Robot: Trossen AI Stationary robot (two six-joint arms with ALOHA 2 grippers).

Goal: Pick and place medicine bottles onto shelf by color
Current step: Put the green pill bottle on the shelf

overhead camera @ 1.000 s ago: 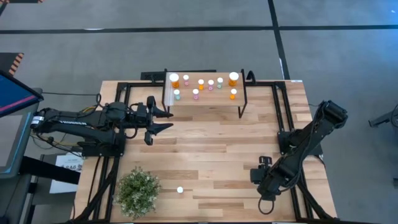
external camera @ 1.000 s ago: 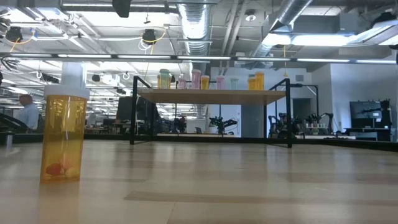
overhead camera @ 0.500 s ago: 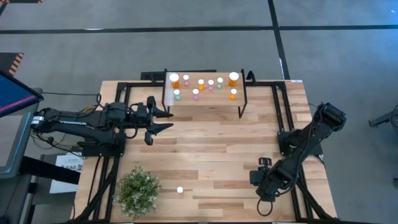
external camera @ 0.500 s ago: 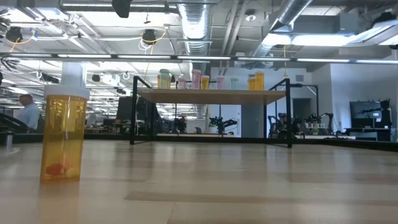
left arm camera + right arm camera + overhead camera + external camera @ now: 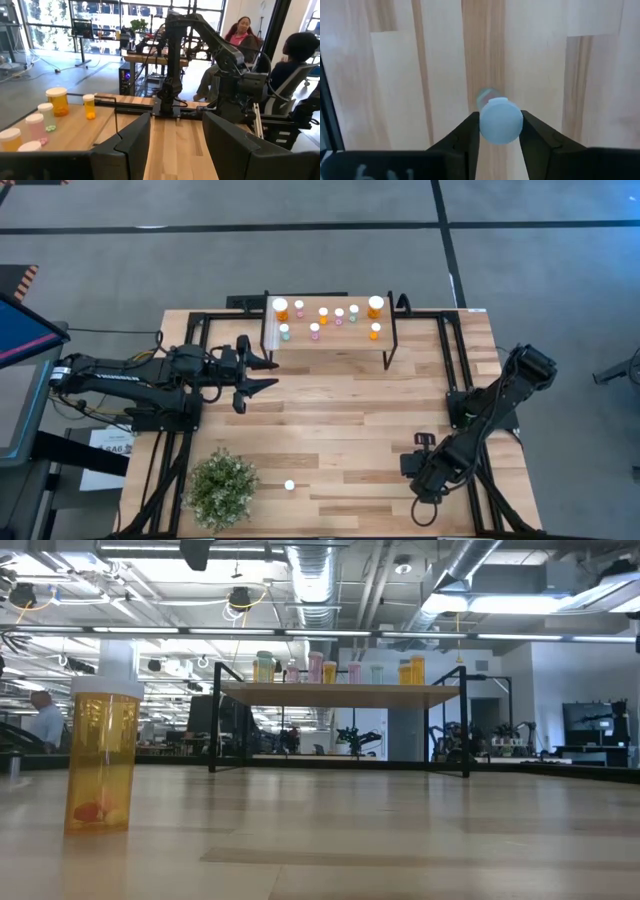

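We looked down on a light wooden plank desk [image 5: 340, 430] with a small raised shelf [image 5: 330, 340] of pale wood on thin black legs standing at its far edge. On that shelf stood a group of tiny white-capped medicine bottles [image 5: 325, 315] with orange, teal and pink bodies, two larger orange ones at the ends of the back row. From desk height they showed as a row along the shelf top [image 5: 340, 692].

Left of the shelf and just beside its white end panel, our left hand [image 5: 262, 372] hung over the desk with its two dark fingers spread and nothing between them.

Well apart from the shelf, near the desk's near right corner, our right hand [image 5: 500, 131] pointed down at the boards. Its two dark fingers [image 5: 465, 137] pressed on either side of a small bottle with a white cap and a teal body [image 5: 499, 119], grasping it.

Another white-capped orange bottle [image 5: 289, 485] stood alone near the desk's near edge, far from the shelf, just beside a green leafy potted plant [image 5: 222, 488]. From desk height it loomed large [image 5: 102, 755].
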